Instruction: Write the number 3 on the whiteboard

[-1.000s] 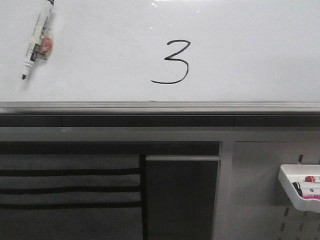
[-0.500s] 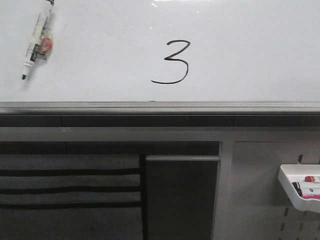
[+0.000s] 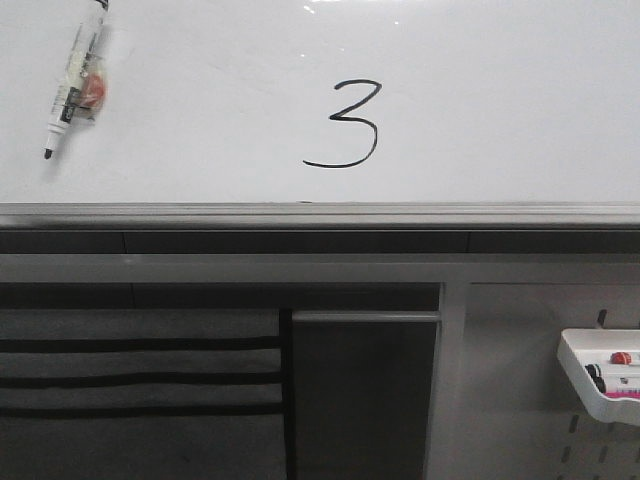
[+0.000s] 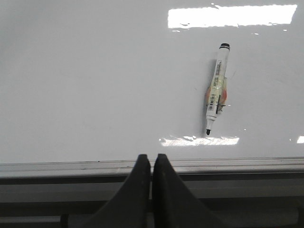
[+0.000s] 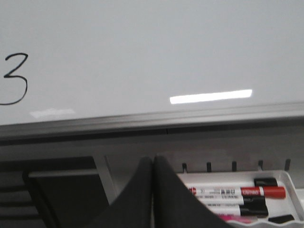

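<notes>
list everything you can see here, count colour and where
whiteboard: 1, glossy white, fills the upper front view, grey ledge along its lower edge
number 3: 1, black, drawn near the board's middle
marker: 1, white barrel, black tip, stuck on the board upper left, uncapped tip down
tray: 1, white, on the pegboard lower right
tray markers: at least 2 visible, red and black caps, lying in the tray
pegboard: 1, light grey, below the board, right
left end effector: 1, dark, shut
right end effector: 1, dark, shut
</notes>
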Motion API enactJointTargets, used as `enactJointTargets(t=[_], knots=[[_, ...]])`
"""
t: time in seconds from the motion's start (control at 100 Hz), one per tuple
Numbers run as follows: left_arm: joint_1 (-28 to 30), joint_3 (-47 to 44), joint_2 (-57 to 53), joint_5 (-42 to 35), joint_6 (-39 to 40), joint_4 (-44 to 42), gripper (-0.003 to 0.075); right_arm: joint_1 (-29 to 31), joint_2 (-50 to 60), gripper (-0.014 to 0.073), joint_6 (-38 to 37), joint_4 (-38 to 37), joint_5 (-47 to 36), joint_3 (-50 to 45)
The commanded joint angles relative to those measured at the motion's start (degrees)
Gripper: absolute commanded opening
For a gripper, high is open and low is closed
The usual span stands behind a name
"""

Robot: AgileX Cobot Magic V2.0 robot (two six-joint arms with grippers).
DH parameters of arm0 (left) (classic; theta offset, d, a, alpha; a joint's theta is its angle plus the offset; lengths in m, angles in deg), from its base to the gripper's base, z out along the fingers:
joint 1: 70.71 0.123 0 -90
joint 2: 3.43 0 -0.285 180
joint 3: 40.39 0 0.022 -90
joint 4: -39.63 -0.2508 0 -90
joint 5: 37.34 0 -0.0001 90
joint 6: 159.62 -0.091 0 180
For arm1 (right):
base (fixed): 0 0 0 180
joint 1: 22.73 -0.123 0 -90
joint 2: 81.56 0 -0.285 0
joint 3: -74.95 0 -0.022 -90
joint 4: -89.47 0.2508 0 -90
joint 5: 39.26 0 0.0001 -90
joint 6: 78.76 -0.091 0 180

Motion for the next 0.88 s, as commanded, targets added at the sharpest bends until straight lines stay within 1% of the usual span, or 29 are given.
enactJointTargets(t=[0.0,0.03,0.06,0.1,0.15,0.21,0.23,0.3,0.87], knots=[[-0.4,-0.2,-1.8,-4.9,0.0,0.5,-0.0018,0.4,1.2,-0.0066,-0.1,0.3,-7.9,-1.0],[-0.4,-0.2,-1.8,-4.9,0.0,0.5,-0.0018,0.4,1.3,-0.0066,-0.1,0.3,-9.0,-1.3],[-0.4,-0.2,-1.7,-4.9,0.0,0.5,-0.0018,0.4,1.3,-0.0066,-0.4,-0.1,-8.1,-1.2],[-0.4,-0.2,-1.7,-4.9,0.0,0.5,-0.0018,0.4,1.3,-0.0066,-1.6,-2.6,-8.4,-1.2],[-0.4,-0.2,-1.7,-4.9,0.0,0.5,-0.0018,0.4,1.3,-0.0066,-5.9,-6.5,-8.8,-1.2],[-0.4,-0.2,-1.7,-4.9,0.0,0.5,-0.0018,0.4,1.3,-0.0066,-12.0,-13.5,-9.5,-1.2],[-0.4,-0.2,-1.7,-4.9,0.0,0.5,-0.0018,0.4,1.3,-0.0066,-13.4,-14.4,-9.5,-1.2],[-0.4,-0.2,-1.7,-4.9,0.0,0.5,-0.0018,0.3,1.3,-0.0066,-14.6,-14.5,-9.8,-1.2],[-0.4,-0.2,-1.7,-4.9,0.0,0.5,-0.0018,0.3,1.3,-0.0066,-14.6,-14.4,-10.3,-1.2]])
